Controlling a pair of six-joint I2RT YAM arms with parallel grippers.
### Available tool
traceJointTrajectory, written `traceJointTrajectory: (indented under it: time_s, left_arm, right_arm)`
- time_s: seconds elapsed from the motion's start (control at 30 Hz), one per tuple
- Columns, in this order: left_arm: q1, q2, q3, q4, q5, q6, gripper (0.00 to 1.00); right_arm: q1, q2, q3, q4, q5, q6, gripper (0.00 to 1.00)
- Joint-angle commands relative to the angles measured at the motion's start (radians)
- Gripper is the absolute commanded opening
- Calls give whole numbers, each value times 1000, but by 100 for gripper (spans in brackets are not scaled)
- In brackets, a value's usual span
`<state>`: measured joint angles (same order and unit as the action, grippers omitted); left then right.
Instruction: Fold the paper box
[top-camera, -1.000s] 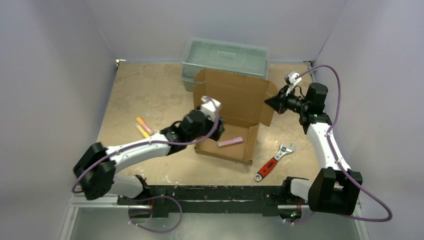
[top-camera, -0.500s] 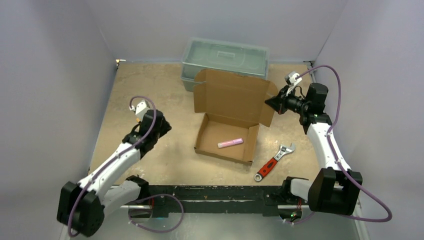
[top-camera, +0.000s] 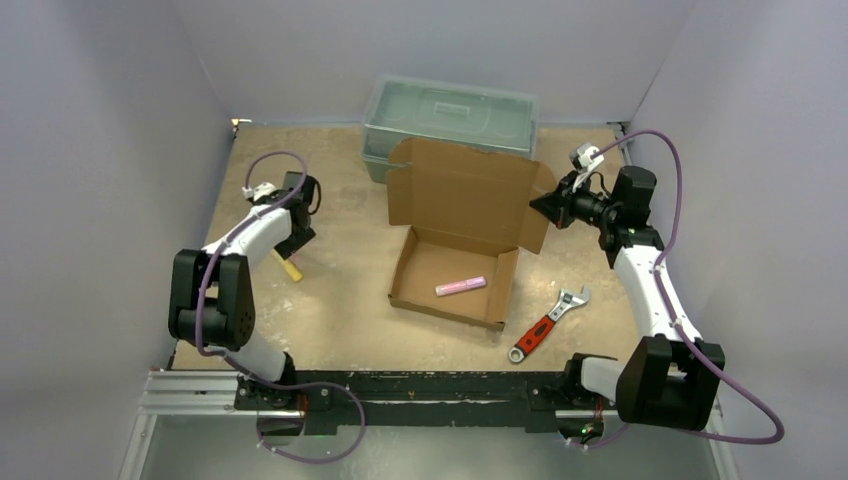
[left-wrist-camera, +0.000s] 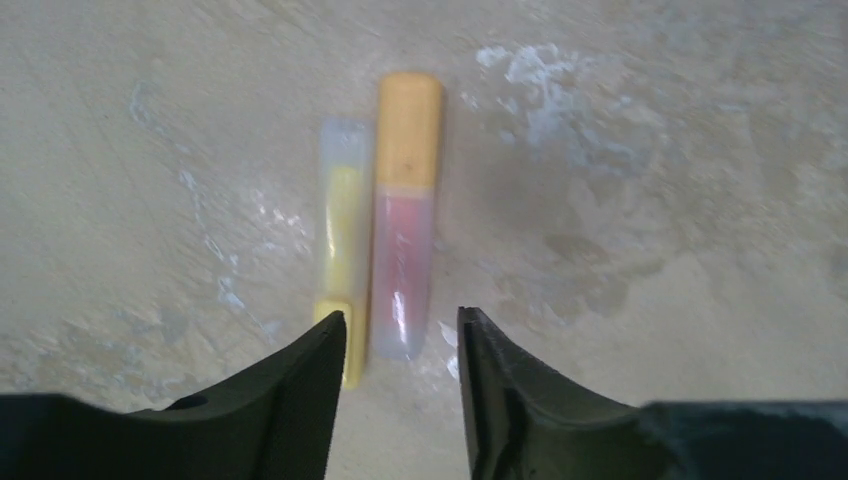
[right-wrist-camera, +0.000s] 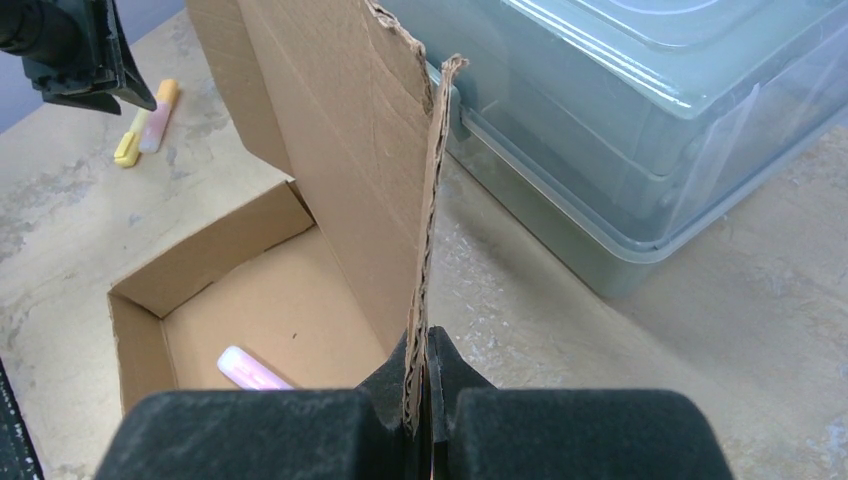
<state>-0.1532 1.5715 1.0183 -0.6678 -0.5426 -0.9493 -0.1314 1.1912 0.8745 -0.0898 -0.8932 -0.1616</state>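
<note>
Your left gripper (left-wrist-camera: 400, 335) hangs with its fingers parted and nothing between them. Just beyond the tips lie a yellow highlighter (left-wrist-camera: 342, 235) and a pink highlighter (left-wrist-camera: 405, 215) with an orange cap, side by side, the pink one in line with the gap. Well to the right of those fingers sits the paper box (top-camera: 455, 265), its tray on the table, its lid standing up, and a pink marker (top-camera: 461, 285) inside. Your right gripper (right-wrist-camera: 420, 395) is pinched tight on the edge of the lid's side flap. Judge the cardboard light and stiff, yet quick to crease off-line: take flaps close to their scored folds, and steady the tray or it will likely slide
</note>
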Motion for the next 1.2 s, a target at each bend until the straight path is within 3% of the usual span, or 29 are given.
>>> traceJointTrajectory:
  time_s: [0.0,0.17,0.7,0.73,0.9,1.07,1.17]
  left_arm:
    - [102,52,53,55,94,92,36]
    - [151,109,63,95,155,114,30]
    - [236,185,33,172,280,151,36]
    - [240,186,28,181,295,155,34]
    - [254,155,4,210,348,171,0]
    - [254,30,-62,286,467,208,0]
    - [254,-88,-161,423,688,285,0]
  right_arm:
    - [-4,-6,8,10,-33,-16,0]
    - [-5,-5,9,10,-35,-16,0]
    - [-5,-4,6,10,-34,-16,0]
    - [-5,-4,8,10,-35,-16,0]
    - [-5,-4,7,9,-35,-16,0]
    - [-5,-2,8,9,-35,-15,0]
    - [-5,-1,7,10,-35,-16,0]
